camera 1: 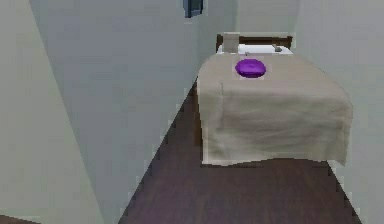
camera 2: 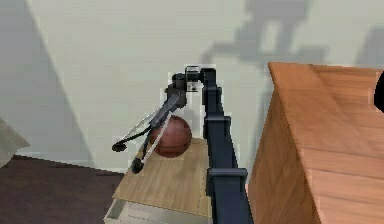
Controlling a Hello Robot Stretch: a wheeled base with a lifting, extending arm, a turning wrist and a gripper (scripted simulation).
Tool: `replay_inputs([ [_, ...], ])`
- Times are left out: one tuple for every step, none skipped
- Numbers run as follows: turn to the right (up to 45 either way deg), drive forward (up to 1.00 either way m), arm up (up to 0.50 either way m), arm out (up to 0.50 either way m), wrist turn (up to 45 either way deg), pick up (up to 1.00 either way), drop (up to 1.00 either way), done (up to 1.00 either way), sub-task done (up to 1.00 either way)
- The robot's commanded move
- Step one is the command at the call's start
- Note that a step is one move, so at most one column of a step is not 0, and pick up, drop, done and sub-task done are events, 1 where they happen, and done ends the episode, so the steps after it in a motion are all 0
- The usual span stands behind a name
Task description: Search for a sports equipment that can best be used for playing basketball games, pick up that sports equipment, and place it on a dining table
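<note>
A brown-orange ball (camera 2: 174, 138), shaped and coloured like a basketball, sits at the back of a small light-wood table (camera 2: 175, 182) by the pale wall in the arm side view. The dark arm (camera 2: 220, 140) rises from the bottom edge, just right of the ball. From its far end the gripper (camera 2: 131, 156) slants down and to the left, and its thin fingers (camera 2: 150, 125) cross the ball's left side. The ball stands over the tabletop, so I cannot tell whether the gripper holds anything.
A tall wooden dresser (camera 2: 320, 140) stands right of the arm. In the forward view a bed (camera 1: 270, 110) with a beige cover holds a purple round thing (camera 1: 250, 68). A pale wall (camera 1: 110, 90) stands left of a strip of dark floor (camera 1: 170, 170).
</note>
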Motion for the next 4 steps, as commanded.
replay_inputs([
  [0.0, 0.0, 0.0, 0.0, 45.0, 0.0, 0.0, 0.0, 0.0],
  [0.0, 0.0, 0.0, 0.0, 45.0, 0.0, 0.0, 0.0, 0.0],
  [0.0, 0.0, 0.0, 0.0, 21.0, 0.0, 0.0, 0.0, 0.0],
  [0.0, 0.0, -0.3, 0.0, 0.0, 0.0, 0.0, 0.0, 0.0],
])
